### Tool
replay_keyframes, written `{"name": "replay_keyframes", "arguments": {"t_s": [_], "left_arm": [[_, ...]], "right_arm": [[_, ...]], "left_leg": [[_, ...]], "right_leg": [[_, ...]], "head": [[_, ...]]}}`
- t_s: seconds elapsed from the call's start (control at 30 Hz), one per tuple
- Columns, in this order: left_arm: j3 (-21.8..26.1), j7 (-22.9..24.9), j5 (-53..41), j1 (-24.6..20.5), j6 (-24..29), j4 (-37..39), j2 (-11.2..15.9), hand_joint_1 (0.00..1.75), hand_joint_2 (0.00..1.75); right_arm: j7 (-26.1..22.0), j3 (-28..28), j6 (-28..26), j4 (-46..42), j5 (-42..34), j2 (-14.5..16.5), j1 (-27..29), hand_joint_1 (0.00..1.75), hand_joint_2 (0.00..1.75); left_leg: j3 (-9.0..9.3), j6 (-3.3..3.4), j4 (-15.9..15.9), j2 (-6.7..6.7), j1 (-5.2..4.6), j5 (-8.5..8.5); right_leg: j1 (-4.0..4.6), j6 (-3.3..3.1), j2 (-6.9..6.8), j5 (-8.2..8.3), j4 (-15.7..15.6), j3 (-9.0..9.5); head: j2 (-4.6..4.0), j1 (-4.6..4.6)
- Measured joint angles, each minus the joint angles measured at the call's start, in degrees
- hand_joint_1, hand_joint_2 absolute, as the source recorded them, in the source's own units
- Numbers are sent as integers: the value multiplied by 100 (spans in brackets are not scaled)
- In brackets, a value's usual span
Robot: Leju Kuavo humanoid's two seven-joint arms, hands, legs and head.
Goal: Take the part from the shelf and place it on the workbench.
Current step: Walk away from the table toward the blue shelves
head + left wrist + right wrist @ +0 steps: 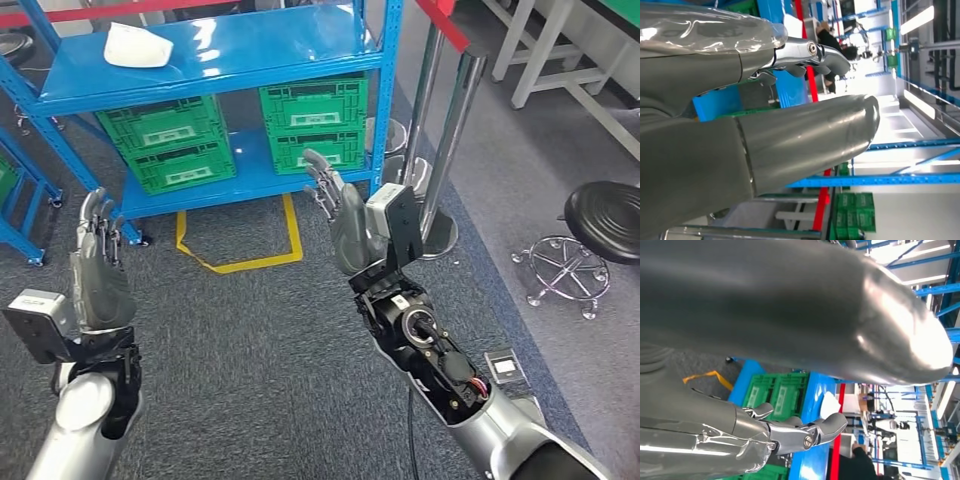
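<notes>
a white part (137, 46) lies on a blue shelf (226, 55) above green crates (172, 143), with yellow floor tape (240, 262) on grey carpet (249, 350).

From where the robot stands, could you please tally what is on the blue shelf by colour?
Green crates: 4, in two stacks of two, on the lower shelf board
White part: 1, on the upper shelf board
Total: 5

Counts, head view: one white part (137, 46) on the blue shelf (226, 55); four green crates (177, 143) below in two stacks of two; one yellow floor outline (240, 262); two black stools (604, 215); two chrome posts (453, 130), possibly more beyond the frame.
</notes>
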Motion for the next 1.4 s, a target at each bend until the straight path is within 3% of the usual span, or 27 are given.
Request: {"name": "replay_keyframes", "arguments": {"t_s": [0.03, 0.07, 0.13, 0.2, 0.3, 0.37, 0.4, 0.43, 0.5, 0.53, 0.57, 0.63, 0.7, 0.73, 0.8, 0.87, 0.9, 0.93, 1.0, 1.03, 1.07, 1.2, 1.27, 1.33, 1.37, 1.4], "left_arm": [[0, -1, 0, -8, -1, 0, 3, 0, 0], [0, -2, -1, -16, -3, 0, 5, 0, 0], [0, -4, -4, -29, -8, -1, 5, 0, 0], [0, -7, -9, -37, -13, -2, 1, 0, 0], [0, -5, -16, -36, -19, 0, -2, 0, 0], [0, 3, -22, -10, -22, 2, -1, 0, 0], [0, 7, -24, -2, -23, 3, -1, 0, 0], [0, 11, -26, 3, -23, 4, -1, 0, 0], [0, 22, -26, 6, -27, 8, -4, 0, 0], [0, 27, -26, 1, -29, 11, -7, 0, 0], [0, 31, -26, -1, -33, 14, -9, 0, 0], [0, 32, -27, -11, -38, 15, -14, 0, 0], [0, 28, -29, -19, -40, 15, -16, 0, 0], [0, 27, -30, -25, -40, 15, -16, 0, 0], [0, 26, -30, -21, -40, 15, -15, 0, 0], [0, 28, -27, 8, -40, 15, -7, 0, 0], [0, 29, -27, 20, -40, 15, -2, 0, 0], [0, 29, -26, 25, -40, 15, 2, 0, 0], [0, 30, -26, 24, -39, 15, 8, 0, 0], [0, 32, -25, 24, -37, 15, 10, 0, 0], [0, 35, -22, 25, -36, 14, 13, 0, 0], [0, 54, 13, 22, -23, 7, 21, 0, 0], [0, 62, 36, 15, 3, 3, 21, 0, 0], [0, 72, 52, 24, 30, 3, 22, 0, 0], [0, 78, 58, 34, 37, 3, 23, 0, 0], [0, 82, 63, 41, 41, 3, 24, 0, 0]], "right_arm": [[-7, 0, 2, 5, -4, 0, 0, 0, 0], [-14, 1, 5, 11, -10, 0, 2, 0, 0], [-33, 3, 11, 20, -21, -1, -3, 0, 0], [-56, 5, 15, 24, -23, -1, -28, 0, 0], [-69, 14, 15, 40, -27, -1, -53, 0, 0], [-69, 21, 12, 57, -28, -3, -31, 0, 0], [-69, 23, 10, 66, -28, -4, -25, 0, 0], [-69, 24, 8, 73, -28, -5, -22, 0, 0], [-70, 28, 2, 83, -28, -5, -22, 0, 0], [-67, 32, -1, 87, -28, -5, -20, 0, 0], [-66, 38, -4, 89, -28, -5, -17, 0, 0], [-62, 46, -14, 86, -28, -5, -17, 0, 0], [-65, 49, -21, 77, -26, -5, -28, 0, 0], [-63, 50, -21, 73, -25, -5, -31, 0, 0], [-59, 51, -21, 72, -24, -5, -28, 0, 0], [-54, 53, -21, 74, -24, -5, -19, 0, 0], [-52, 54, -21, 75, -24, -5, -18, 0, 0], [-52, 54, -21, 76, -24, -5, -18, 0, 0], [-52, 56, -21, 77, -24, -5, -20, 0, 0], [-51, 57, -23, 78, -24, -5, -24, 0, 0], [-50, 60, -28, 78, -24, -5, -26, 0, 0], [-61, 72, -69, 76, -22, -5, -27, 0, 0], [-70, 78, -72, 76, -22, -5, -26, 0, 0], [-74, 85, -70, 80, -22, -5, -8, 0, 0], [-74, 87, -70, 83, -22, -5, 4, 0, 0], [-75, 87, -70, 86, -22, -5, 12, 0, 0]], "left_leg": [[117, 59, -273, -13, -38, 66], [190, 94, -398, -23, -61, 22], [322, 104, -556, -16, -46, -74], [499, 94, -652, -13, -1, -142], [713, 99, -685, -18, 14, -270], [860, 91, -681, -19, 15, -385], [947, 82, -678, -20, 17, -447], [1042, 70, -675, -19, 20, -515], [1197, 27, -656, -18, 18, -649], [1234, -4, -645, -19, 14, -705], [1252, -40, -627, -21, 10, -740], [1270, -106, -572, -23, 8, -779], [1173, -152, -299, -21, 21, -852], [1007, -177, -2, -20, 29, -942], [459, -231, 801, -20, 45, -1216], [25, -263, 1222, -20, 60, -1344], [-36, -258, 1123, -19, 64, -1241], [16, -240, 815, -19, 67, -1008], [272, -187, -16, -16, 59, -465], [372, -153, -301, -12, 45, -353], [426, -115, -452, -12, 30, -314], [581, 48, -520, -26, 40, -347], [680, 100, -523, -25, 38, -392], [754, 130, -521, -26, 18, -468], [800, 136, -520, -29, 7, -512], [859, 138, -520, -33, -4, -561]], "right_leg": [[-7, 27, 10, -32, -41, 41], [-16, 59, 15, -34, -68, 75], [-23, 126, 1, -4, -52, 116], [-6, 164, -62, -33, 237, 24], [-6, 215, -122, -397, 1263, -577], [-12, 257, -130, -601, 1573, -918], [-15, 263, -140, -536, 1438, -958], [-18, 264, -153, -306, 1121, -916], [-13, 238, -191, 346, 326, -768], [-2, 201, -204, 549, 63, -698], [12, 147, -209, 636, -65, -667], [33, 28, -189, 589, -76, -595], [24, -52, -169, 569, -89, -510], [15, -77, -162, 549, -94, -466], [8, -102, -156, 488, -98, -416], [7, -97, -139, 413, -97, -350], [6, -88, -131, 370, -97, -300], [4, -76, -125, 323, -97, -237], [7, -33, -119, 226, -100, -121], [11, -1, -113, 180, -109, -83], [15, 34, -109, 150, -120, -52], [24, 164, -128, 54, 82, -45], [10, 194, -150, -189, 673, -355], [10, 214, -153, -476, 1437, -840], [10, 215, -154, -545, 1627, -1015], [11, 206, -154, -502, 1598, -1091]], "head": [[0, -8], [0, -17], [0, -47], [-1, -19], [-1, 63], [0, 102], [0, 125], [0, 152], [0, 185], [0, 185], [0, 178], [0, 156], [0, 131], [0, 107], [0, 55], [0, 32], [0, 28], [0, 25], [0, 13], [0, 4], [0, -6], [0, 20], [0, 69], [0, 116], [0, 137], [0, 157]]}}
